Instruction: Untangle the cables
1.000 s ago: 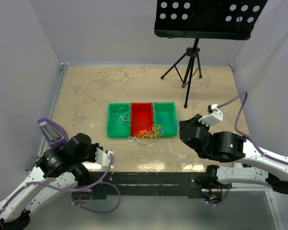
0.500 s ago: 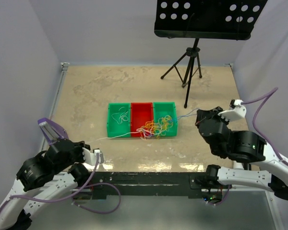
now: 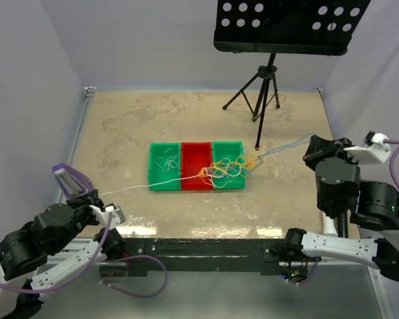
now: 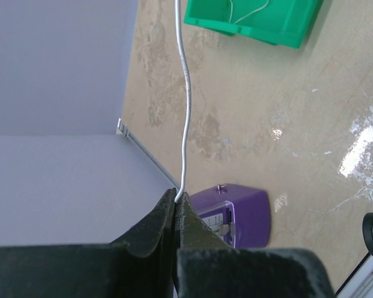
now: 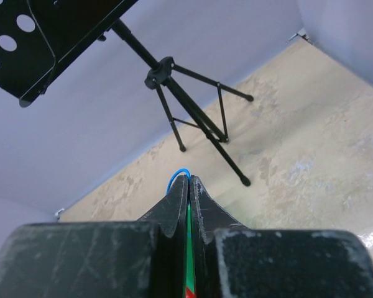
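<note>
Left hand [image 4: 177, 197]: pinched shut on whitish cable [image 4: 185, 93], strand taut, running ahead toward tangle [image 3: 221, 173]. Tangle: over red bin [image 3: 196, 144] and neighbouring bin, between both hands, well apart from each. Right hand [image 5: 188, 181]: clamped on pale blue cable [image 3: 282, 147]. Step: 2-hand pull-apart. Next likely: left hand letting go of whitish cable.

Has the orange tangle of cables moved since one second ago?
Yes. The tangle of cables has shifted to the right and back: before, it lay in front of the red bin; now it sits over the right green bin.
</note>
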Controlling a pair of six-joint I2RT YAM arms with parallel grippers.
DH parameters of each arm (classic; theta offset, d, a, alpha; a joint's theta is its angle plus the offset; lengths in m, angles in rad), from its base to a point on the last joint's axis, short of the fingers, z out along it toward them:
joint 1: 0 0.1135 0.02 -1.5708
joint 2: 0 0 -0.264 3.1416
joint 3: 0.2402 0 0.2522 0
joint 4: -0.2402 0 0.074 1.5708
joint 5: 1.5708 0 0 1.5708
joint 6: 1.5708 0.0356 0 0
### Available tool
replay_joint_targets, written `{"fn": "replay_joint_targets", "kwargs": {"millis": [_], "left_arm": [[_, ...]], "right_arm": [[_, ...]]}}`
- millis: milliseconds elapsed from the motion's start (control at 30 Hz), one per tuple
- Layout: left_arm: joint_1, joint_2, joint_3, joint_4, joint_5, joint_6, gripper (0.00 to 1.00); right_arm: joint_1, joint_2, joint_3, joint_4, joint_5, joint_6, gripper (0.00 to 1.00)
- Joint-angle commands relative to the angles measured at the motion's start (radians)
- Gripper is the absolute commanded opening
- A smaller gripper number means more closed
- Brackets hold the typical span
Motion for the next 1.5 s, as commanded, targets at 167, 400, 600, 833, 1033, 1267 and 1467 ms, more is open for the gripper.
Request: {"fn": "replay_joint_targets", "kwargs": {"millis": [167,400,600,833,1033,1267,1467], "left_arm": [[-0.095,-0.075,0.106,-0.011,-0.261,-0.006,0.00],[-0.152,-0.087,0.127,-0.010,-0.297,-0.029,0.00],[-0.161,-0.014,0.083,0.018,-0.130,-0.078,0.00],[-0.160,0.132,0.087,-0.008,0.186,0.029,0.00],[-0.154,0.224,0.005,-0.008,0.274,0.154,0.00],[-0.152,0.339,-0.060,0.009,0.386,0.178,0.27],[-0.149,0.445,-0.051,0.139,0.487,0.180,0.64]], "right_arm": [[-0.008,-0.125,-0.088,0.491,0.339,-0.616,0.00],[0.029,-0.185,-0.110,0.571,0.320,-0.670,0.00],[0.032,-0.110,-0.259,0.693,0.093,-0.664,0.00],[0.030,0.091,-0.283,0.462,-0.273,-0.321,0.00],[0.032,0.030,-0.449,0.475,-0.519,-0.120,0.00],[0.067,0.090,-0.579,0.475,-0.696,0.041,0.00],[0.193,0.209,-0.547,0.274,-0.653,0.240,0.00]]}}
